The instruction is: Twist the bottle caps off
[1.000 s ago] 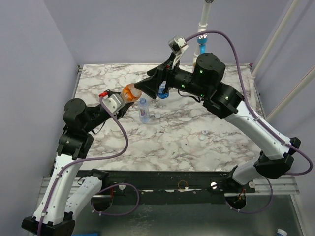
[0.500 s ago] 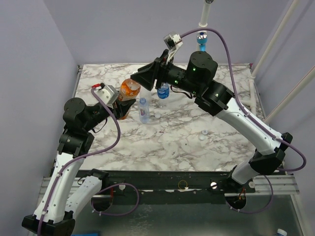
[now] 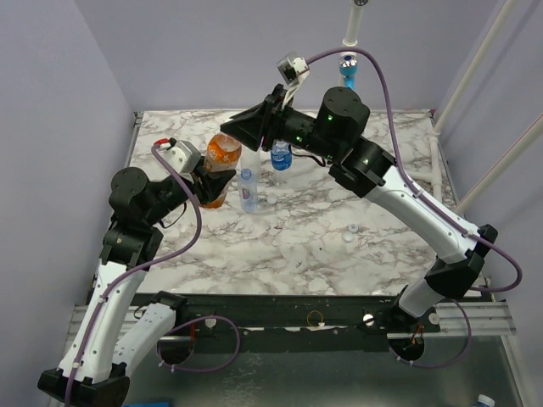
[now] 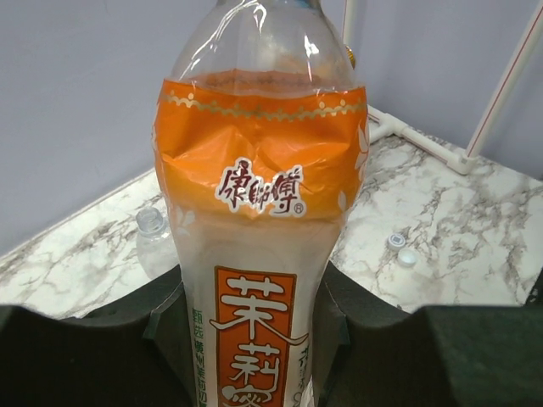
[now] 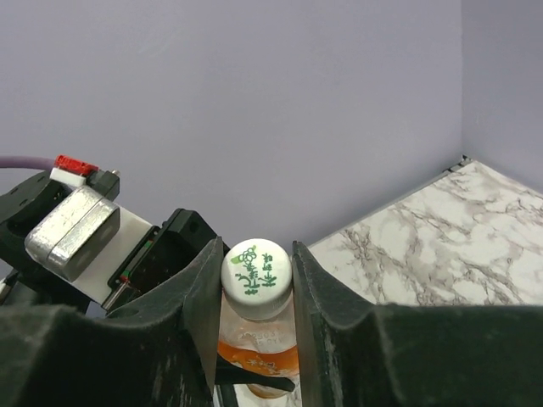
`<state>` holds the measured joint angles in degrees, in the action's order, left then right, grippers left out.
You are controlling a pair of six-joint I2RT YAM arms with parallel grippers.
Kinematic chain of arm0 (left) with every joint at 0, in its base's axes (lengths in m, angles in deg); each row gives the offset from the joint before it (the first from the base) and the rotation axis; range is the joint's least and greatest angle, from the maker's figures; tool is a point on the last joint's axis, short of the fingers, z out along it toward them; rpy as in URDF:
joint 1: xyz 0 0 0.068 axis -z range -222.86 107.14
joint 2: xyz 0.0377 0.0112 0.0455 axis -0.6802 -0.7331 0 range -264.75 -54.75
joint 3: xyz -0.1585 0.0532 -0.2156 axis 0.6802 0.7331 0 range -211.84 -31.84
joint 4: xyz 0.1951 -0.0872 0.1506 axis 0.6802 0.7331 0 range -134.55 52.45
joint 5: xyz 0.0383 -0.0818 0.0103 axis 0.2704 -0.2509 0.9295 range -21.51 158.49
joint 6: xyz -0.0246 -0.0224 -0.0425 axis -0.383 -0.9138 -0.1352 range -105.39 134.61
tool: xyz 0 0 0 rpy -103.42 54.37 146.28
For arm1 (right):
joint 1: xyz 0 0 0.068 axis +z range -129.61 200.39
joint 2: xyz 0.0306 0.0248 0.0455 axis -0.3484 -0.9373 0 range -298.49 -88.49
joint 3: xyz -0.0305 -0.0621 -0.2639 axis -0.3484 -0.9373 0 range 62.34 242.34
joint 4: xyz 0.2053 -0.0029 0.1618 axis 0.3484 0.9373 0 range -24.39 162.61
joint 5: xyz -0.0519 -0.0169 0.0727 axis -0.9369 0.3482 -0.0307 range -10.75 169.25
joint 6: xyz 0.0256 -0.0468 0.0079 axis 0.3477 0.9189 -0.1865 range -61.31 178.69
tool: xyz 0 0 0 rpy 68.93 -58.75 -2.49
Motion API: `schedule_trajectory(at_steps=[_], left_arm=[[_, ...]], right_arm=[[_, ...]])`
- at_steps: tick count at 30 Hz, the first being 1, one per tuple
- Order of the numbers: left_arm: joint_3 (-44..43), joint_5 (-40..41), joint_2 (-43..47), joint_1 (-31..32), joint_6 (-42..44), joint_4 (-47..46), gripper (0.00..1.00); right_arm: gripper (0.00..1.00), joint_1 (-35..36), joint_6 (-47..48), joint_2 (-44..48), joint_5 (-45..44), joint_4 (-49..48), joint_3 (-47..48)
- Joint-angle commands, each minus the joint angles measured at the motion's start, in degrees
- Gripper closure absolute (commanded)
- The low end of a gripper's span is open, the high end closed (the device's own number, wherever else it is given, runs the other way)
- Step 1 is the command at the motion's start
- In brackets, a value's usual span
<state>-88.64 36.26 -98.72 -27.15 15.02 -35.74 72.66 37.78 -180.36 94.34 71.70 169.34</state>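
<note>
The orange bottle [image 4: 259, 170] is held roughly upright well above the table [image 3: 382, 254], its body clamped by the left gripper [image 4: 253, 326]. The right gripper [image 5: 257, 280], reaching in from the right, pinches the white cap [image 5: 256, 264] atop the bottle's long axis.

marble table [image 3: 297, 250], white pipe [image 3: 350, 32], blue fitting [image 3: 347, 82]

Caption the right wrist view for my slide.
Right hand clamps the white round plastic cap of the orange plastic bottle.
</note>
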Motion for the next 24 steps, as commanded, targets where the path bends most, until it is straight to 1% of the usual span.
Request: schedule_trajectory(at_steps=[1,4,8,10,13,15,16,17,18,19,20,21,22,24], left_arm=[[-3.41,-5.74,-0.8,-0.06,-9.5,-2.65,0.67],[-4.93,-12.67,-1.65,-0.06,-15.72,-3.79,0.66],[-6.4,-21.98,-3.07,-0.06,-24.86,-7.4,0.66],[-6.82,-25.32,-3.64,-0.04,-29.02,-8.55,0.66],[-7.52,-28.11,-4.02,-0.06,-31.15,-10.04,0.66],[-7.54,-28.89,-3.97,-0.06,-31.15,-10.09,0.67],[-7.46,-28.96,-3.92,-0.04,-30.79,-9.93,0.67],[-7.32,-28.74,-3.86,-0.06,-30.36,-9.6,0.67],[-7.23,-28.3,-3.77,-0.06,-29.49,-9.09,0.67],[-7.08,-27.5,-3.69,-0.06,-28.19,-8.93,0.67],[-6.95,-26.35,-3.46,-0.06,-26.94,-7.44,0.67],[-6.8,-25.29,-3.48,-0.06,-25.09,-6.51,0.67],[-6.71,-23.97,-3.32,-0.06,-23.48,-5.47,0.67],[-6.34,-20.82,-3.18,-0.06,-20.11,-3.82,0.67]], right_arm=[[0.9,0.21,2.52,2.8,12.76,-5.45,-1.39],[0.92,0.11,3.15,4.97,22.68,-10.63,-4.08],[0.94,0.12,2.69,4.96,35.09,-12.28,-3.75],[0.96,0.12,2.0,4.66,40.84,-13.28,-3.7],[0.97,0.16,1.07,4.94,44.94,-15.17,-4.56],[0.96,0.12,1.54,5.42,44.94,-15.16,-4.89],[0.94,0.12,2.42,5.7,43.22,-14.2,-4.76],[0.84,0.11,3.69,6.08,40.51,-12.32,-4.43],[0.71,0.12,4.75,6.39,35.96,-10.77,-3.98],[0.61,0.13,5.77,6.88,30.94,-8.83,-3.56],[0.42,0.12,6.34,7.08,25.37,-7.41,-3.23],[0.27,0.11,6.58,7.38,19.7,-6.46,-2.82],[0.19,0.12,6.62,7.42,16.08,-6.2,-2.49],[0.09,0.16,6.47,7.02,10.63,-2.88,-1.12]])
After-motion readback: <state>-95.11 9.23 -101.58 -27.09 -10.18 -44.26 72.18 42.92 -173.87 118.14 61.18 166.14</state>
